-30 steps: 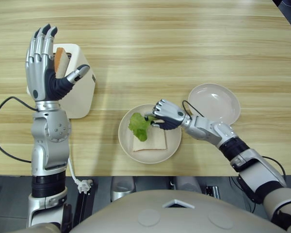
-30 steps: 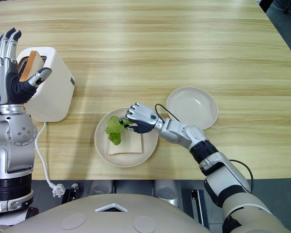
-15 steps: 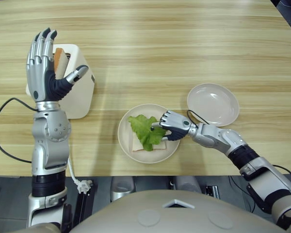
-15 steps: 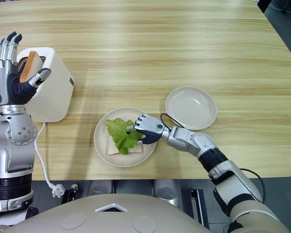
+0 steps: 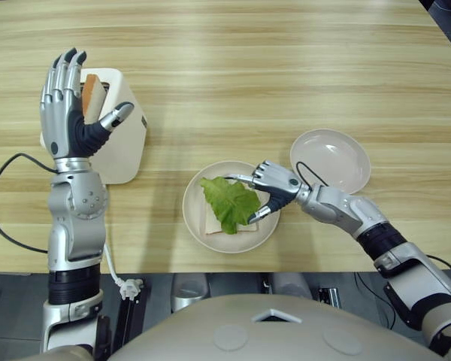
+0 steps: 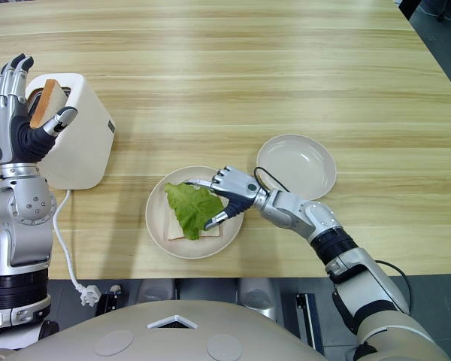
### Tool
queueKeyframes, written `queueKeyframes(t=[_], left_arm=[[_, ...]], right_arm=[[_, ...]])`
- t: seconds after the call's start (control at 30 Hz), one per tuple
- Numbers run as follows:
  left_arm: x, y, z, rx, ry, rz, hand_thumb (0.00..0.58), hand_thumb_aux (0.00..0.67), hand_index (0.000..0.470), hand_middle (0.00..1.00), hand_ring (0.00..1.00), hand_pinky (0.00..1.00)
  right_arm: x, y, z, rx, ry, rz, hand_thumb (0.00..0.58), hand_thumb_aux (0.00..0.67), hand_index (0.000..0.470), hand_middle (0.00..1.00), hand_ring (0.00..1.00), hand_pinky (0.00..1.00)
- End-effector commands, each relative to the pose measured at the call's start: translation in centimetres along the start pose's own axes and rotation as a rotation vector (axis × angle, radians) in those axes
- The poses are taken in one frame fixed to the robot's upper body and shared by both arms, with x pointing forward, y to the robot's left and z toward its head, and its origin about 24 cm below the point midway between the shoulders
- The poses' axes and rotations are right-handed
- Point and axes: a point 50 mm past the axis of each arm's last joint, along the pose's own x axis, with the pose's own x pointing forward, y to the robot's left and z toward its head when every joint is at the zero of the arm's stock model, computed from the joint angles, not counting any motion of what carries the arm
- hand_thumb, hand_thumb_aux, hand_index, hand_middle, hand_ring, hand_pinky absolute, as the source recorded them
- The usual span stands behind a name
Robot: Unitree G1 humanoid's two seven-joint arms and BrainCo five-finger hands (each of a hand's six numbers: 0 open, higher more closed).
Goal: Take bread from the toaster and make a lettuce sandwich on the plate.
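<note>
Bread slice point(image 5: 92, 92) stands upright in the toaster point(image 5: 124, 147), between the straight, spread fingers and the thumb of my left hand point(image 5: 66, 113), which grips nothing yet. That hand is far the nearer one. On the plate point(image 5: 192, 207), lettuce point(image 5: 229, 201) covers the lower slice point(image 5: 214, 227). My right hand point(image 5: 276, 186) is just starting to open at the leaf's right edge.

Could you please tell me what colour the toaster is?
The toaster is white, clearest in the right eye view.

Left robot hand point(image 5: 66, 113) raised, fingers extended; right robot hand point(image 5: 276, 185) low, fingers just starting to open.
</note>
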Motion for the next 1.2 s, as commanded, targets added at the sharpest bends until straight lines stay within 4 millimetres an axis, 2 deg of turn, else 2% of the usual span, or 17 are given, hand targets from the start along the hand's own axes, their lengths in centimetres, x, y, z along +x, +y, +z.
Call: queueKeyframes(t=[0.03, 0.07, 0.1, 0.13, 0.17, 0.3, 0.5, 0.73, 0.77, 0.8, 0.83, 0.87, 0.9, 1.2], left_arm=[[-0.2, 0.7, -1.4, 0.069, 0.048, -0.022, 0.000, 0.000, 0.000, 0.00, 0.00, 0.00], [-0.4, 0.8, -1.8, 0.093, 0.065, -0.030, 0.000, 0.000, 0.000, 0.00, 0.00, 0.00], [-0.5, 0.9, -2.3, 0.120, 0.083, -0.033, 0.000, 0.000, 0.000, 0.00, 0.00, 0.00], [-0.7, 1.2, -2.7, 0.152, 0.102, -0.030, 0.000, 0.000, 0.000, 0.00, 0.00, 0.00], [-0.9, 1.4, -3.2, 0.183, 0.123, -0.027, 0.000, 0.000, 0.000, 0.00, 0.00, 0.00], [-1.5, 1.7, -4.9, 0.289, 0.210, -0.038, 0.000, 0.000, 0.000, 0.00, 0.00, 0.00], [-2.7, -1.7, -6.5, 0.352, 0.282, -0.268, 0.000, 0.000, 0.000, 0.00, 0.00, 0.00], [-2.4, -3.1, -7.3, 0.360, 0.304, -0.362, 0.000, 0.000, 0.000, 0.00, 0.00, 0.00], [-2.4, -3.2, -7.4, 0.365, 0.308, -0.370, 0.322, 0.223, 0.153, 0.00, 0.00, 0.00], [-2.4, -3.3, -7.6, 0.367, 0.311, -0.373, 0.458, 0.363, 0.249, 0.00, 0.00, 0.00], [-2.3, -3.2, -7.6, 0.368, 0.312, -0.370, 0.555, 0.531, 0.364, 0.00, 0.00, 0.00], [-2.2, -3.1, -7.7, 0.370, 0.313, -0.363, 0.555, 0.531, 0.364, 0.00, 0.00, 0.00], [-2.1, -3.0, -7.7, 0.368, 0.312, -0.354, 0.580, 0.670, 0.460, 0.00, 0.00, 0.00], [-0.8, -1.5, -7.6, 0.391, 0.306, -0.258, 0.580, 0.670, 0.460, 0.00, 0.00, 0.00]], right_arm=[[-0.1, -2.7, -0.3, -0.030, 0.016, -0.082, 0.000, 0.000, 0.000, 1.00, 1.00, 1.00], [-0.1, -3.4, -0.5, -0.041, 0.023, -0.104, 0.000, 0.000, 0.000, 1.00, 1.00, 1.00], [-0.2, -4.0, -0.6, -0.049, 0.032, -0.125, 0.000, 0.000, 0.000, 0.90, 0.90, 0.90], [-0.3, -4.5, -0.8, -0.059, 0.044, -0.143, 0.000, 0.000, 0.000, 0.40, 0.40, 0.40], [-0.4, -5.1, -1.0, -0.072, 0.058, -0.167, 0.000, 0.000, 0.000, 0.00, 0.00, 0.00], [-0.9, -6.3, -1.7, -0.085, 0.106, -0.245, 0.000, 0.000, 0.000, 0.00, 0.00, 0.00], [-1.1, -6.8, -1.7, -0.077, 0.123, -0.302, 0.000, 0.000, 0.000, 0.00, 0.00, 0.00], [-1.3, -6.6, -1.7, -0.062, 0.131, -0.314, 0.000, 0.000, 0.000, 0.00, 0.00, 0.00], [-1.3, -6.6, -1.7, -0.059, 0.133, -0.314, 0.000, 0.000, 0.000, 0.00, 0.00, 0.00], [-1.3, -6.5, -1.7, -0.056, 0.134, -0.314, 0.000, 0.000, 0.000, 0.00, 0.00, 0.00], [-1.3, -6.4, -1.7, -0.053, 0.135, -0.314, 0.000, 0.000, 0.000, 0.00, 0.00, 0.00], [-1.4, -6.4, -1.7, -0.050, 0.136, -0.311, 0.000, 0.000, 0.000, 0.00, 0.00, 0.00], [-1.4, -6.3, -1.7, -0.048, 0.137, -0.309, 0.000, 0.000, 0.000, 0.00, 0.00, 0.00], [-1.6, -5.7, -1.7, -0.033, 0.151, -0.297, 0.000, 0.000, 0.000, 0.00, 0.00, 0.00]])
